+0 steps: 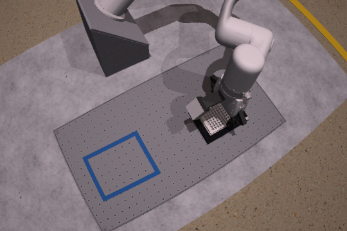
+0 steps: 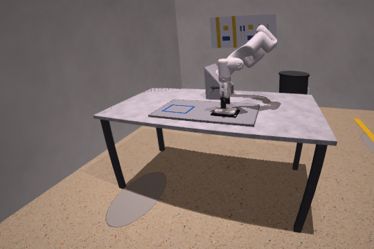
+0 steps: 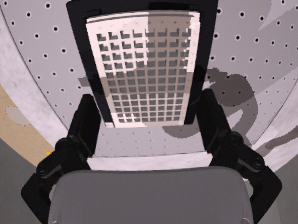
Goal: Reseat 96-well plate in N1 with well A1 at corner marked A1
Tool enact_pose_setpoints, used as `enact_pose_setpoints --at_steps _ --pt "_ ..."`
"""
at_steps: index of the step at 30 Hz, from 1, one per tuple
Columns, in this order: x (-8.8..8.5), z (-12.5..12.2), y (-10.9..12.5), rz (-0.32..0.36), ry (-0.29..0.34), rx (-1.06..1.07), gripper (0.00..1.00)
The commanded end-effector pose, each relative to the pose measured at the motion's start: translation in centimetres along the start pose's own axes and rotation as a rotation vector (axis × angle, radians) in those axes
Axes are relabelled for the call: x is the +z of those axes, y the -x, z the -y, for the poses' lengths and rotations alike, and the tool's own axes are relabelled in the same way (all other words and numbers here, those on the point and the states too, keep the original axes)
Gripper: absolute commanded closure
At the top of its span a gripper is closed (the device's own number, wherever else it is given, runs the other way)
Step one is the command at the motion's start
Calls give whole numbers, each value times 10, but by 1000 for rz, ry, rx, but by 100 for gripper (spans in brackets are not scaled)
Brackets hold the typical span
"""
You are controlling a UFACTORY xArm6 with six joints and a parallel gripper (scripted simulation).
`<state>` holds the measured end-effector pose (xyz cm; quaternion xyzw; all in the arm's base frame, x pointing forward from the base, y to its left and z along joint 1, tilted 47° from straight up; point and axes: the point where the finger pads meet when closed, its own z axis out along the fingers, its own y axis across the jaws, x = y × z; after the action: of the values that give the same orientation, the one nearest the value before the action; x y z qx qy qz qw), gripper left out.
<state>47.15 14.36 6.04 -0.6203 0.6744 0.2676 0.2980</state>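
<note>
96-well plate point(image 3: 145, 70) sits in black nest N1 point(image 3: 77, 16) on perforated deck point(image 1: 180, 156). Gripper point(image 3: 149, 119) w/ jaws fully open straddles plate's near end, holding nothing. Blue-taped B1 point(image 1: 151, 160) well apart from nest.

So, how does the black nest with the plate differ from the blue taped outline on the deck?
The black nest is a raised dark frame, while the blue outline is only flat tape. The nest holds the white plate; nothing stands inside the outline. The gripper hangs over the nest with open jaws, while the outline lies far from the arm. Both are rectangles on the same dotted deck.
</note>
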Motion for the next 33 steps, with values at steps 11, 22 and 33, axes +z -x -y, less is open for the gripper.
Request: enact_pose_setpoints --at_steps 11,22,33 --pt "7 1 0 0 -3 -1 0" --pt "11 1 0 0 -3 -1 0" --pt "18 1 0 0 -3 -1 0"
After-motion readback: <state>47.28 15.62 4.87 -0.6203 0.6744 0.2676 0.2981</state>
